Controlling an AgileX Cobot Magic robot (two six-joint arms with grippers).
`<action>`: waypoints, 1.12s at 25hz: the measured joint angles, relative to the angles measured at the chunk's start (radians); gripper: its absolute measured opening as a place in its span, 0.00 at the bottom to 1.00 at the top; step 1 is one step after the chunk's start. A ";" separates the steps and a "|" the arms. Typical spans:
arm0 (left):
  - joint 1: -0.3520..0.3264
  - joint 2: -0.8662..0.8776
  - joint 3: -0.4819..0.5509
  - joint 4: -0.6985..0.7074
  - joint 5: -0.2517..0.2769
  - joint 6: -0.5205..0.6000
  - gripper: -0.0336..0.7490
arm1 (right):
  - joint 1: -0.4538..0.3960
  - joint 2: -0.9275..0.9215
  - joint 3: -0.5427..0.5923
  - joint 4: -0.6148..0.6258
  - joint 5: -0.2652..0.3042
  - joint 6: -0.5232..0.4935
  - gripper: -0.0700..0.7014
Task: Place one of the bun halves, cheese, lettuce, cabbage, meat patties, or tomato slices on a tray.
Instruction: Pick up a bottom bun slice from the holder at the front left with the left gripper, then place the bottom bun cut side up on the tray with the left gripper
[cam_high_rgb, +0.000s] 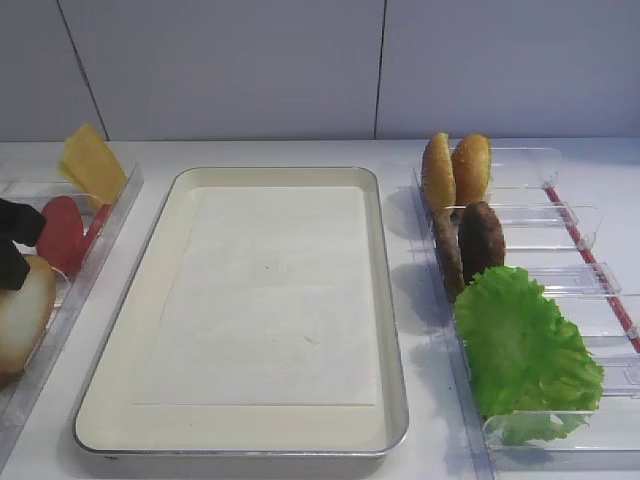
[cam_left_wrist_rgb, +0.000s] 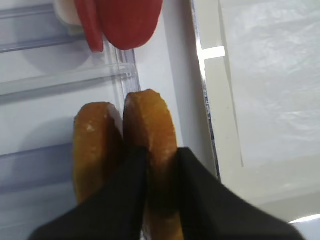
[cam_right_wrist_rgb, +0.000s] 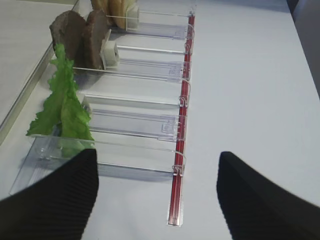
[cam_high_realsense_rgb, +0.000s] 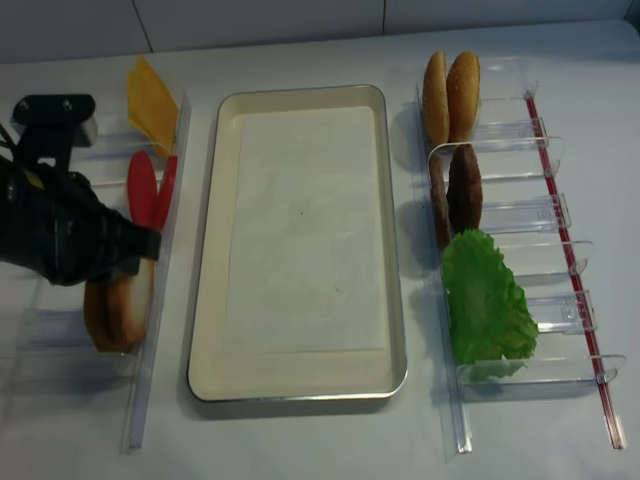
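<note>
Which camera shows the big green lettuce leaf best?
The first exterior high view shows the lettuce best: its whole ruffled face is turned toward that camera. The realsense high view looks down on it, so it appears flatter. The right wrist view catches it edge-on. The left wrist view misses it entirely.

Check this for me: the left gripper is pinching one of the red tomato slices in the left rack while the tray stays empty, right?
Not quite. The left gripper is pinching a bun half, not a tomato slice; the left wrist view shows it, with the tomato slices further along the rack. The tray is indeed empty.
</note>
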 joint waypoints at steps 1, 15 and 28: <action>0.000 0.000 -0.013 0.000 0.020 0.000 0.23 | 0.000 0.000 0.000 0.000 0.000 0.000 0.76; 0.000 -0.002 -0.082 -0.236 0.098 0.056 0.22 | 0.000 0.000 0.000 0.000 0.000 0.000 0.76; -0.219 0.119 -0.082 -0.673 -0.135 0.267 0.22 | 0.000 0.000 0.000 0.000 0.000 0.000 0.76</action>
